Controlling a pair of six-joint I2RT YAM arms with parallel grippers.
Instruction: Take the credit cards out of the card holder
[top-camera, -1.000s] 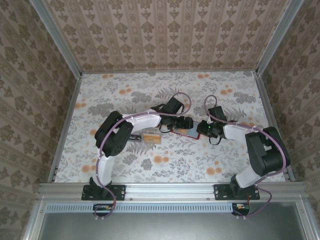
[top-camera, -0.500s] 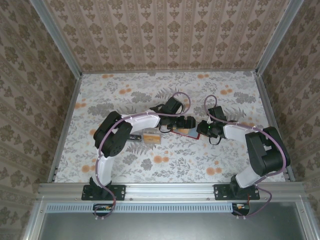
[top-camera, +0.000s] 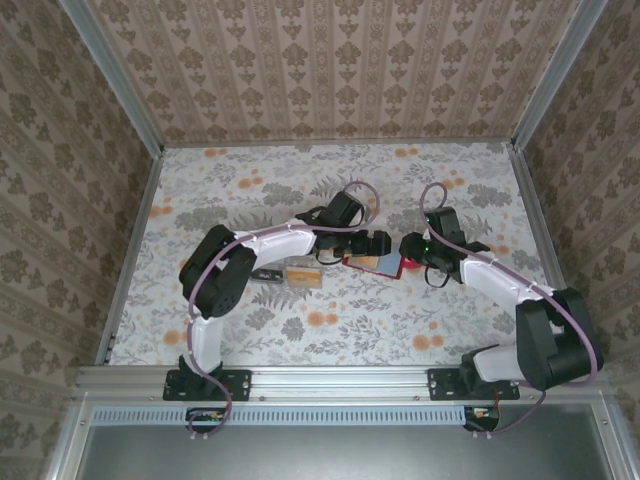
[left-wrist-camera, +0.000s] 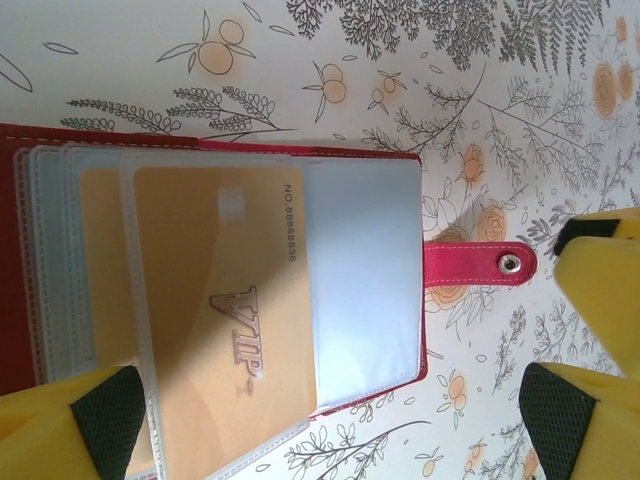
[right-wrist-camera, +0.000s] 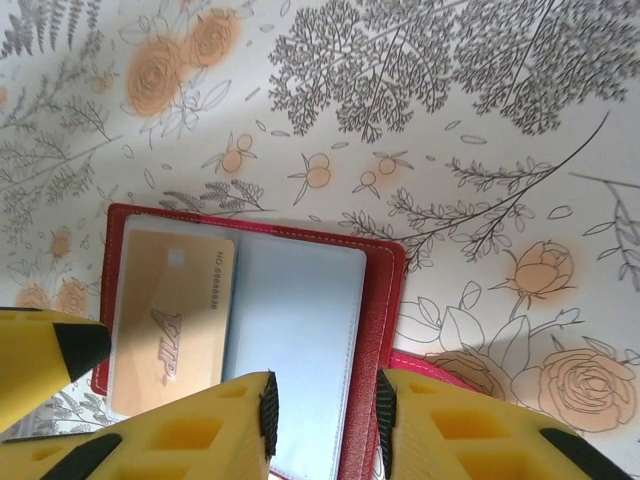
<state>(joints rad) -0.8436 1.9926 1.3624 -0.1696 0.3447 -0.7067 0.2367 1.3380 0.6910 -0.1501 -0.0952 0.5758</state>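
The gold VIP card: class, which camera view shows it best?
The left wrist view: the gold VIP card looms large, its lettering readable through the clear sleeve. The right wrist view shows it smaller, lettering faint. From the top external view the red card holder is tiny, the card indistinct.

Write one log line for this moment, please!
left gripper: open above red stitched card holder | gold VIP credit card: inside clear plastic sleeve | right gripper: jaws apart at holder edge, grip unclear

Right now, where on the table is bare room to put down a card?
Free: the table by the back wall, and its near strip by the rail. Crowded: the middle, with wallet, left end effector, right end effector and loose cards.
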